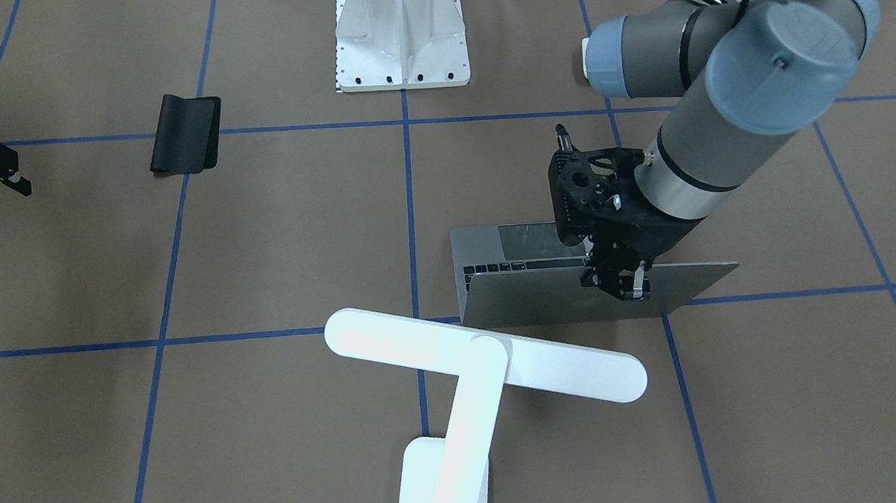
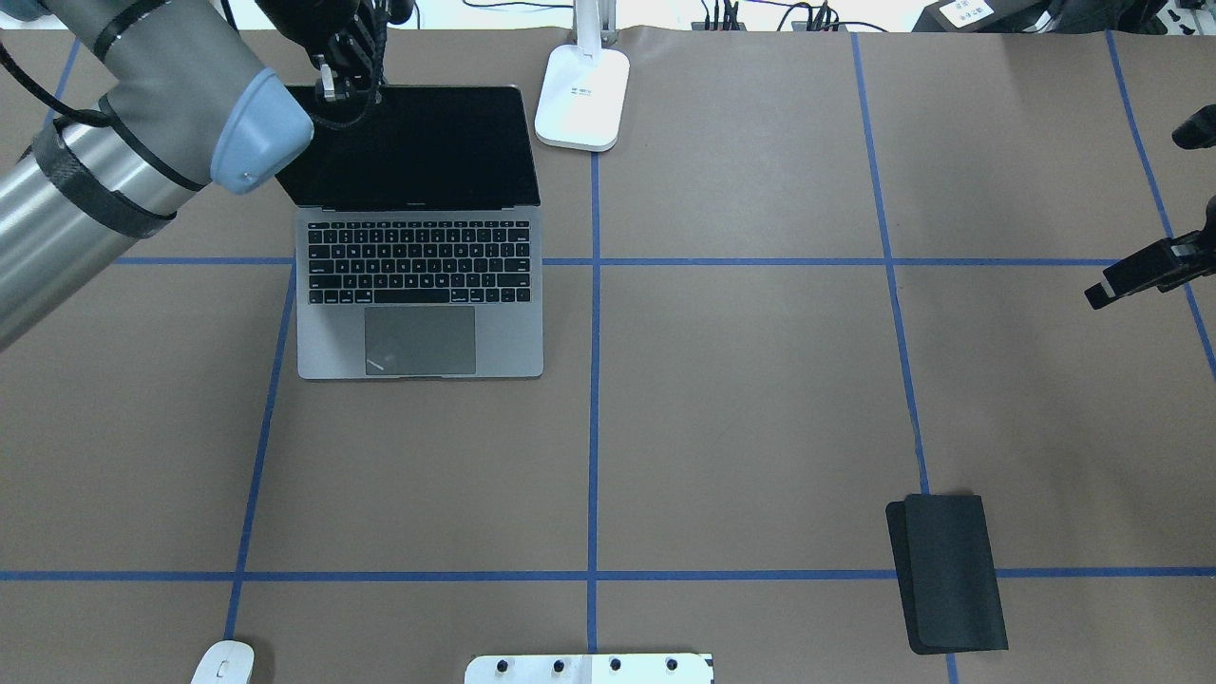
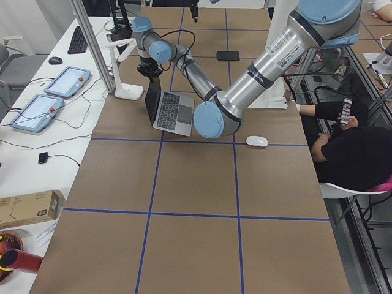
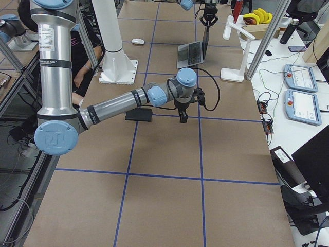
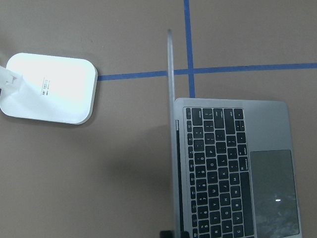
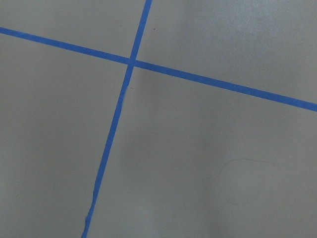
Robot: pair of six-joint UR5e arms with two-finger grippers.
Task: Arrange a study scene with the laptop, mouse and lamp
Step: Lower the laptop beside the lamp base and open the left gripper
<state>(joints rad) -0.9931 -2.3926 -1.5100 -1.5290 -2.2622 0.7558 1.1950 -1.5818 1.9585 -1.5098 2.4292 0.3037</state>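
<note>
The grey laptop [image 2: 418, 275] stands open on the table's far left, its lid upright and its screen dark. My left gripper [image 1: 627, 285] is shut on the lid's top edge, and the left wrist view shows the thin lid edge [image 5: 171, 99] running between the fingertips. The white lamp [image 1: 483, 353] stands right of the laptop, with its base [image 2: 582, 95] on the table. The white mouse [image 2: 224, 662] lies at the near left edge. My right gripper [image 2: 1140, 271] hovers over bare table at the far right; it is wide open.
A black folded mat [image 2: 950, 570] lies at the near right. The white ribbed pedestal [image 1: 401, 38] stands at the table's near middle edge. Blue tape lines [image 6: 133, 62] cross the brown table under the right gripper.
</note>
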